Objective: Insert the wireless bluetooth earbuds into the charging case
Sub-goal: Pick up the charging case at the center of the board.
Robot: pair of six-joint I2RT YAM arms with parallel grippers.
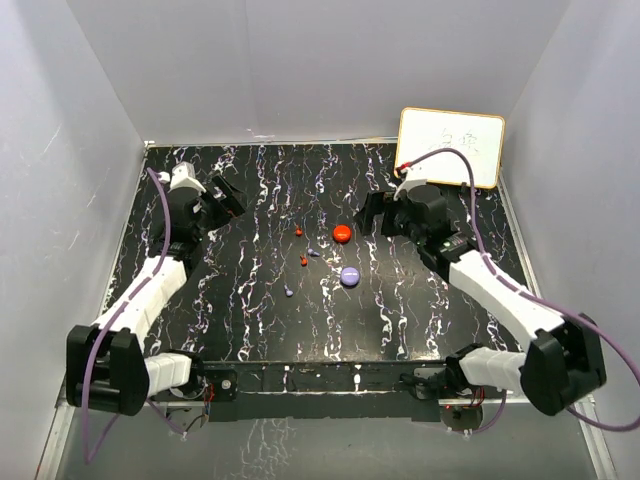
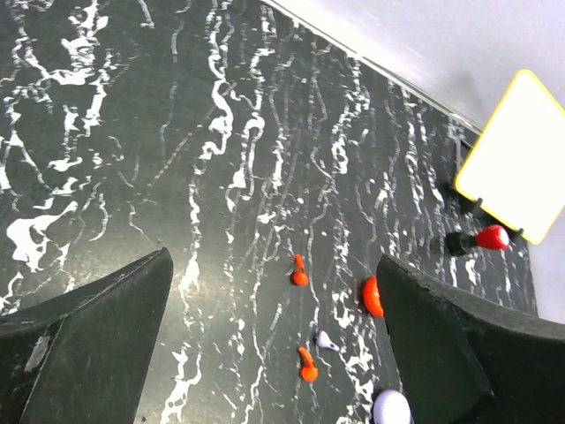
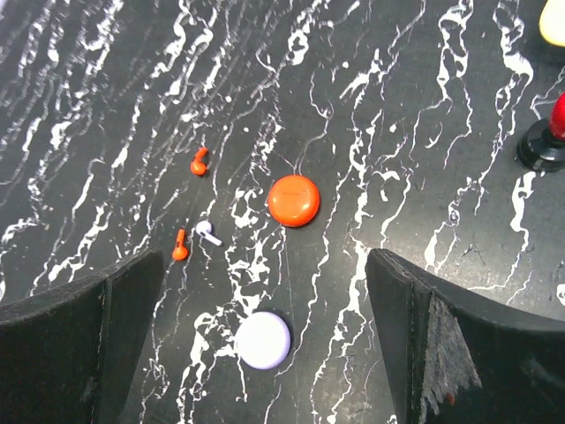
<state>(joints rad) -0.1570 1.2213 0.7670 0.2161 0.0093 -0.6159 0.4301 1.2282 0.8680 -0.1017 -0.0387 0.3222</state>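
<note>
Two round charging cases lie shut on the black marbled table: a red case (image 1: 342, 233) (image 3: 294, 200) and a pale purple case (image 1: 350, 277) (image 3: 262, 340). To their left are the earbuds: two red ones (image 1: 298, 231) (image 1: 304, 261), a purple one (image 1: 314, 254) between them, and another purple one (image 1: 289, 292) nearer the front. My left gripper (image 1: 228, 198) (image 2: 274, 261) hangs open at the far left, well away from them. My right gripper (image 1: 378, 213) (image 3: 265, 256) is open just right of the red case. Neither holds anything.
A yellow-framed whiteboard (image 1: 450, 145) (image 2: 521, 159) stands at the back right, with a red-capped black object (image 2: 481, 238) (image 3: 552, 132) at its foot. White walls enclose the table on three sides. The left wrist view shows the red case (image 2: 372, 297) half hidden by a finger.
</note>
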